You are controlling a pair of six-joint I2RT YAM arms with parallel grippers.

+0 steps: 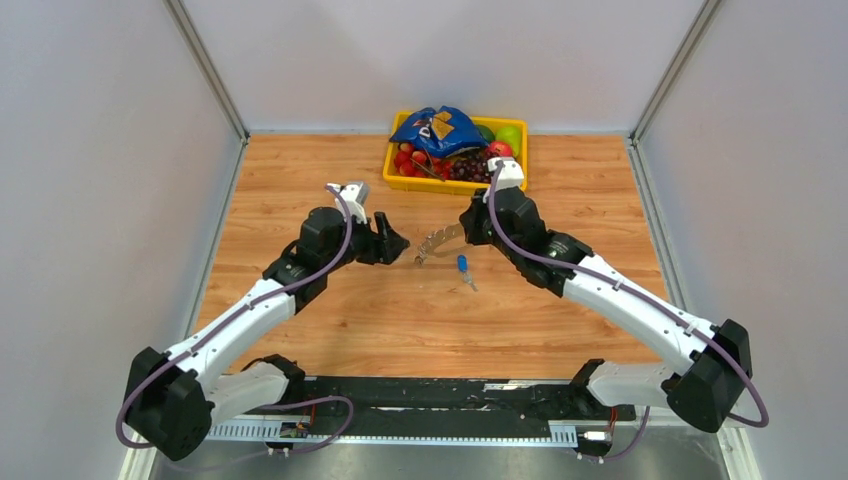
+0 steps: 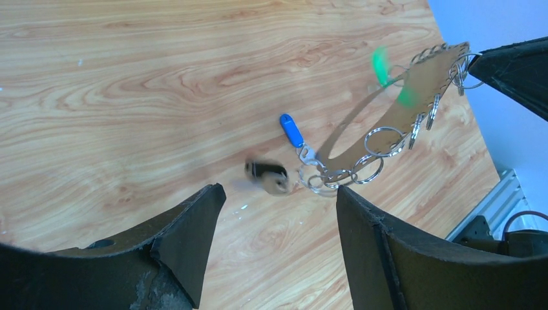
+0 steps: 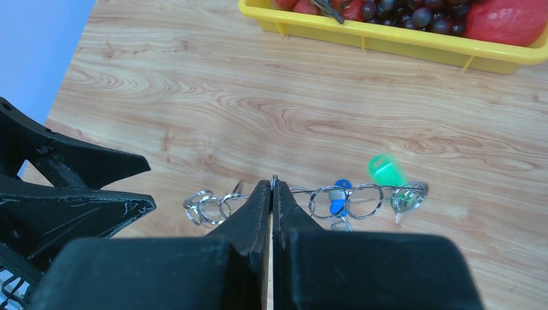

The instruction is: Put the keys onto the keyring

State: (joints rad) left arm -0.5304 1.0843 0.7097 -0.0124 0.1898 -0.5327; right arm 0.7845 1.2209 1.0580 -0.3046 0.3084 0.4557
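Right gripper (image 3: pixel 272 194): jaws pinched shut on the keyring (image 1: pixel 437 243), its long axis aimed at the left arm.
Left gripper (image 2: pixel 279 194): jaws wide, the ring's free end just ahead (the nearer arm).
Blue key (image 2: pixel 291 130): beside that end.

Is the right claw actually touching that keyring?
Touching. The right wrist view shows the right gripper closed flat on the keyring, pinching its edge.
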